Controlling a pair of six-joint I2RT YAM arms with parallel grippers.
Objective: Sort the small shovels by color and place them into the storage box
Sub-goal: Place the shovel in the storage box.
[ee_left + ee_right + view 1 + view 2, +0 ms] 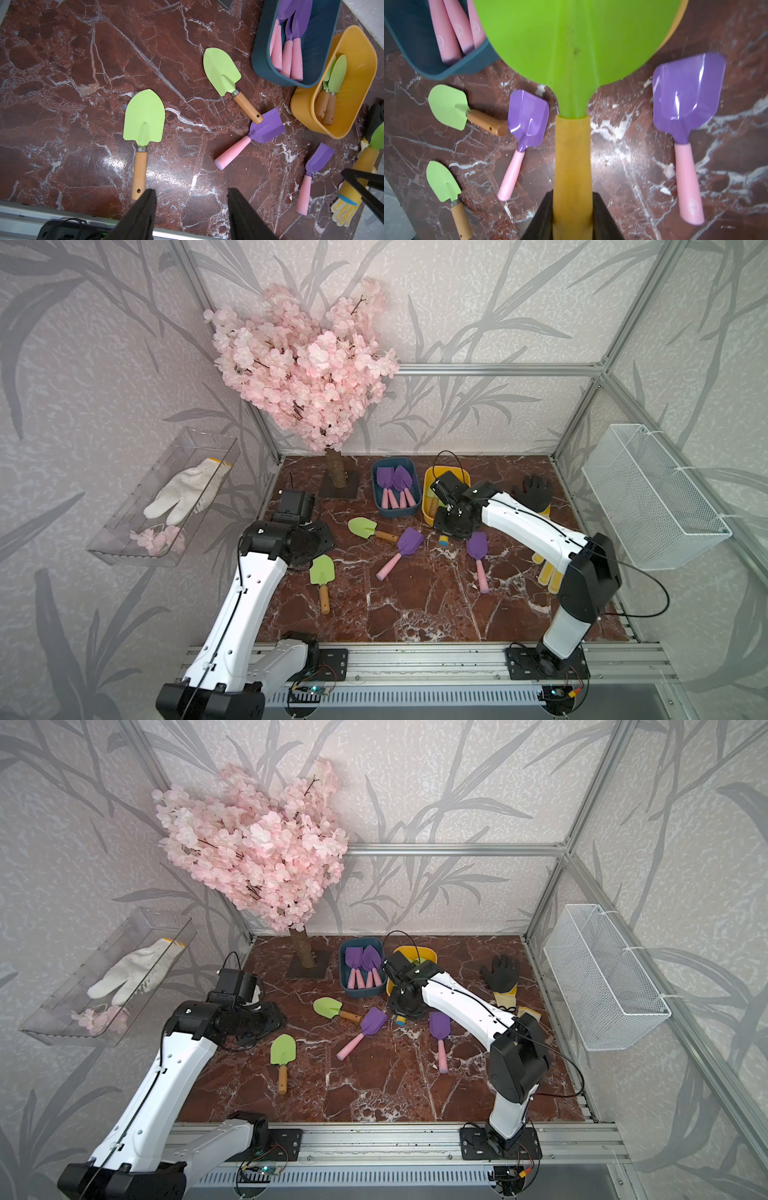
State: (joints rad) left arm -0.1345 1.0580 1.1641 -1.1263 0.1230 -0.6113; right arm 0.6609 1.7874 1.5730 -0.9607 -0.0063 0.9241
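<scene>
Right now your right claw (572, 199) is clamped on the handle of the yellow-handled shovel (572, 99), whose green blade points toward the two boxes at the back of the table. In both top views the arm hides all but the blue-capped handle end. Your left claw (190, 197) hangs with its jaws apart and nothing between them, over the left side of the tabletop (415, 605), a glossy red-brown marble slab with white veins. On that slab lie four loose shovels. A near green shovel (321, 572) lies beside your left arm. A far green shovel (365, 528) touches the blade of the middle purple shovel (405, 545) with its wooden handle end. A right purple shovel (477, 549) lies just beside your right arm. The blue box (395, 512) holds the boxed purple shovels (395, 481) with pink handles, and the yellow box (301, 116), just beside it, holds the boxed green shovels (336, 76). A black glove (534, 491) lies at the back right, and a yellow glove (546, 576) shows from under your right arm. The room is a booth of aluminium frame (498, 369) and grey leaf-pattern wallpaper (519, 302). A pink blossom tree (299, 364) stands at the back left on a dark plate. A clear tray (124, 547) on the left wall carries a white glove (183, 493) and loose blossoms, and a white wire basket (648, 497) hangs on the right wall.
</scene>
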